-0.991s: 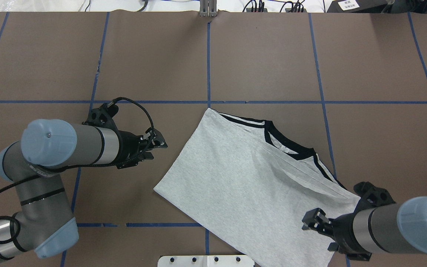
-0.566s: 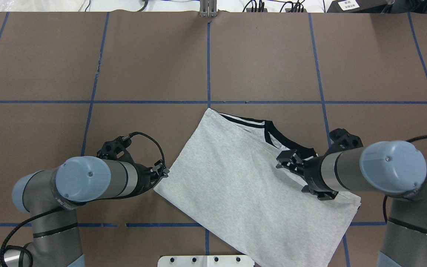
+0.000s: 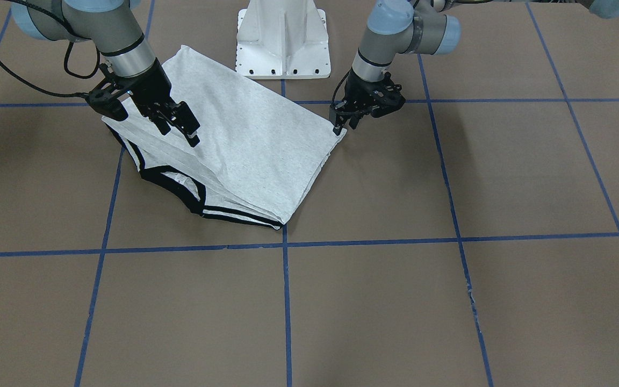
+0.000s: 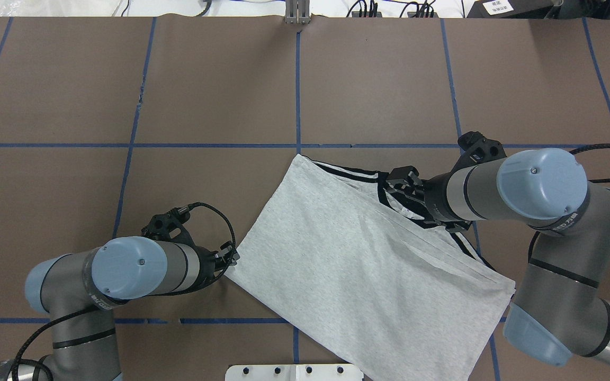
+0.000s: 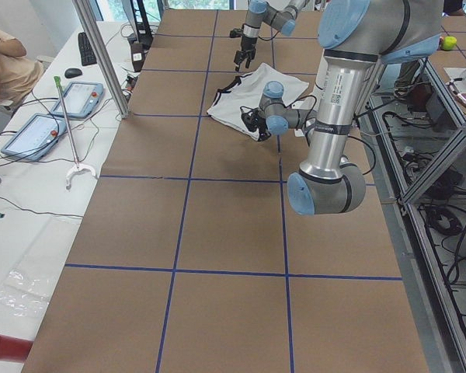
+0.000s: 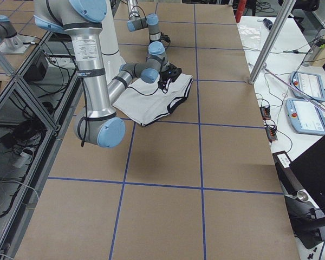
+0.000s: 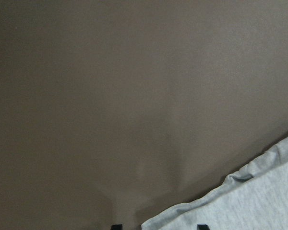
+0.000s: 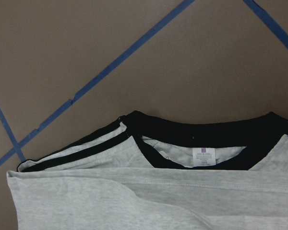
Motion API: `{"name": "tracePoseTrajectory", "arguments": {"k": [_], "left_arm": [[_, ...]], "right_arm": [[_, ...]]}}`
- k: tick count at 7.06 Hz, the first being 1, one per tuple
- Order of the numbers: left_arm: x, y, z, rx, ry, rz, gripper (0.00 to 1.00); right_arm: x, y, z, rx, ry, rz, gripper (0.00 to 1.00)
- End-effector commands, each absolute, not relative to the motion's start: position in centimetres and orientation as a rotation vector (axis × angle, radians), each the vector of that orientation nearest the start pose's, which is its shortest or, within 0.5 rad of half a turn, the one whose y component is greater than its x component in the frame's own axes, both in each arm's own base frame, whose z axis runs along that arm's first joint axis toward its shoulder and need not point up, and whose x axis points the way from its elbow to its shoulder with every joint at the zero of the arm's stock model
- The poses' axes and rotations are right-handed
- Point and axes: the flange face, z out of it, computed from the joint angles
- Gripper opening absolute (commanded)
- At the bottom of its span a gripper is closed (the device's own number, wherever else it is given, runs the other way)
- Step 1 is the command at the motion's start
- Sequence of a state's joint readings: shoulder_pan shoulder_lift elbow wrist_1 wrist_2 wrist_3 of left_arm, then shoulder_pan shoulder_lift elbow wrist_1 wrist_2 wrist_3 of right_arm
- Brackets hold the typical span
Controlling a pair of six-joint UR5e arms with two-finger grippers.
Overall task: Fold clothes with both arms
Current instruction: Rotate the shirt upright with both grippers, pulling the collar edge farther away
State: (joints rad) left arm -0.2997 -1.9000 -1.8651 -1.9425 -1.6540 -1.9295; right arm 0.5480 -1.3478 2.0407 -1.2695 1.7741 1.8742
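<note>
The folded grey T-shirt lies plain side up on the worktop, its near hem cut off in the overhead view. The left claw stands open astride its left corner; the right claw, open and empty, hovers over the black collar, partly hiding it.

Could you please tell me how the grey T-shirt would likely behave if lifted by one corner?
The T-shirt would probably hang limp, since it lies flat with soft creases. Its folded layers, stacked near the black collar, might slide apart. The thin fabric looks light.
</note>
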Motion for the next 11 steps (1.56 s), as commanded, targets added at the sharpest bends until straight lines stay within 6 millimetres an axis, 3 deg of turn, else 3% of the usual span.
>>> {"name": "tracePoseTrajectory", "arguments": {"k": [1,5,6,8,9,10,11], "left_arm": [[53.4,-29.4,30.3,-0.106,1.013,-0.553,0.53],[53.3,-29.3,31.3,-0.105,0.993,-0.553,0.00],[53.1,-29.8,31.4,-0.098,0.987,-0.555,0.00],[50.8,-34.4,32.1,0.005,0.932,-0.522,0.00],[49.7,-39.6,33.4,0.078,0.898,-0.522,0.00],[46.6,-47.3,30.2,0.202,0.912,-0.510,0.00],[45.1,-54.5,29.4,0.253,0.885,-0.565,0.00]], "right_arm": [[-39.9,-37.8,30.1,-0.062,-1.016,0.680,1.00],[-40.4,-38.2,30.9,-0.054,-0.998,0.671,1.00],[-40.8,-38.6,30.2,-0.049,-1.007,0.670,1.00],[-41.1,-39.1,30.1,-0.034,-1.006,0.679,1.00],[-41.2,-39.2,30.2,-0.027,-1.004,0.684,1.00],[-41.3,-39.2,30.3,-0.027,-1.001,0.685,1.00],[-41.3,-39.2,30.2,-0.025,-1.005,0.685,1.00]]}}
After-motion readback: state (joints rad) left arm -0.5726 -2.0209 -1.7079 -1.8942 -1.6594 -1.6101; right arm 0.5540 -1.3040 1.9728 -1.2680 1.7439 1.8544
